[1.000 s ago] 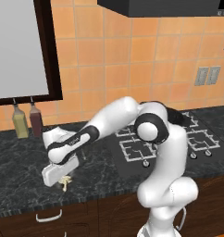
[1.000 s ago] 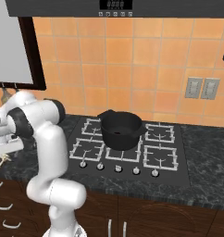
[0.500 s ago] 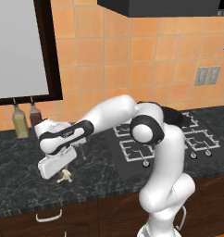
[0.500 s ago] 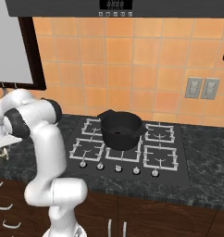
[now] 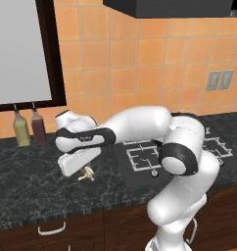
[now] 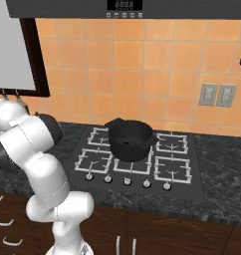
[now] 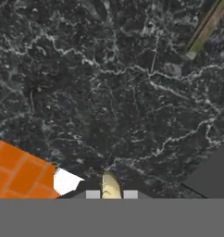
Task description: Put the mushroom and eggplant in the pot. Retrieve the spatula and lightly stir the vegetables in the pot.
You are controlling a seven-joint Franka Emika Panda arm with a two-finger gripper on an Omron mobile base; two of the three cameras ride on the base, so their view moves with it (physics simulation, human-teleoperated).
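My gripper (image 5: 84, 170) hangs low over the dark counter left of the stove, shut on the small tan mushroom (image 5: 86, 174). In the hand view the mushroom (image 7: 110, 187) sticks up between the two finger tips of the gripper (image 7: 111, 194), above the marbled counter. The black pot (image 6: 130, 140) stands on the stove's middle burners, far to the right of the hand. A thin tan handle (image 7: 206, 28), seemingly the spatula's, lies at the top right of the hand view, with its blade out of frame. The eggplant is out of view.
Two bottles (image 5: 21, 128) (image 5: 38, 126) stand at the wall behind the hand. The gas stove (image 6: 137, 157) has knobs along its front. Orange floor tiles (image 7: 16, 173) show at the lower left of the hand view.
The hand has swung to the right and risen a little over the counter, and the mushroom has travelled with it between the fingers. The pot has not moved.
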